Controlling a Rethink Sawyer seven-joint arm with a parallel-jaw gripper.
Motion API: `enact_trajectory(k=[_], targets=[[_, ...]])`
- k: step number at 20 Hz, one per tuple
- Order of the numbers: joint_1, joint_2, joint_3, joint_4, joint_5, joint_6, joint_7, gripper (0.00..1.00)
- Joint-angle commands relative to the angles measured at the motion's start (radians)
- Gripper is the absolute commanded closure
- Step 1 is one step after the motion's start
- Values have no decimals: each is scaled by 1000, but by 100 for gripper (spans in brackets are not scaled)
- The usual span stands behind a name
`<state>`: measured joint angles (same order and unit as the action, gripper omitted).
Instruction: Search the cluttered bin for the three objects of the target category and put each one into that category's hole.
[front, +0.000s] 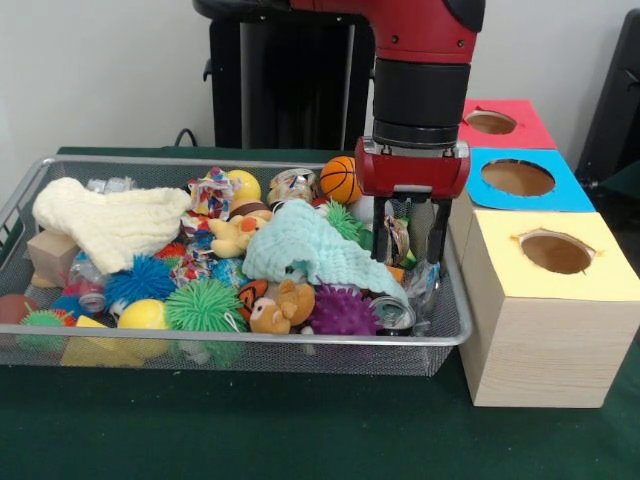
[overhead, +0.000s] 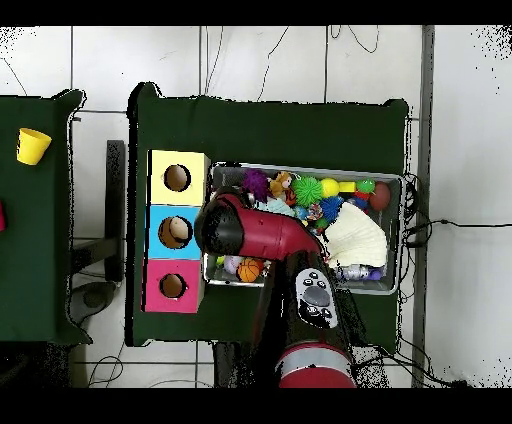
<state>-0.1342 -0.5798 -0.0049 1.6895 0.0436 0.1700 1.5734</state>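
Arm: gripper (front: 412, 262) lowered into basket (front: 200, 352), right of centre.
Fingers: spread among clutter.
Blue hole (front: 517, 177): upper right.

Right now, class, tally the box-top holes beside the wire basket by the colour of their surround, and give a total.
Red-surround hole: 1
Blue-surround hole: 1
Yellow-surround hole: 1
Total: 3

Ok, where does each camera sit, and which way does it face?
Front view: across the table, facing the robot; sees the bin, the three boxes, the arm and the gripper down in the bin.
Overhead view: above, looking straight down, base at bottom; the arm covers part of the bin.
Shared: bin, blue-surround hole, arm.
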Motion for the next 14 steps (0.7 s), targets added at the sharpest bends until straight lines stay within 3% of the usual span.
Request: enact_trajectory(k=[1, 5, 14], targets=[[-30, 16, 85, 85, 15, -110, 232, 0], [-38, 57, 91, 105, -5, -215, 256, 0], [-40, 99, 99, 110, 7, -300, 251, 0]])
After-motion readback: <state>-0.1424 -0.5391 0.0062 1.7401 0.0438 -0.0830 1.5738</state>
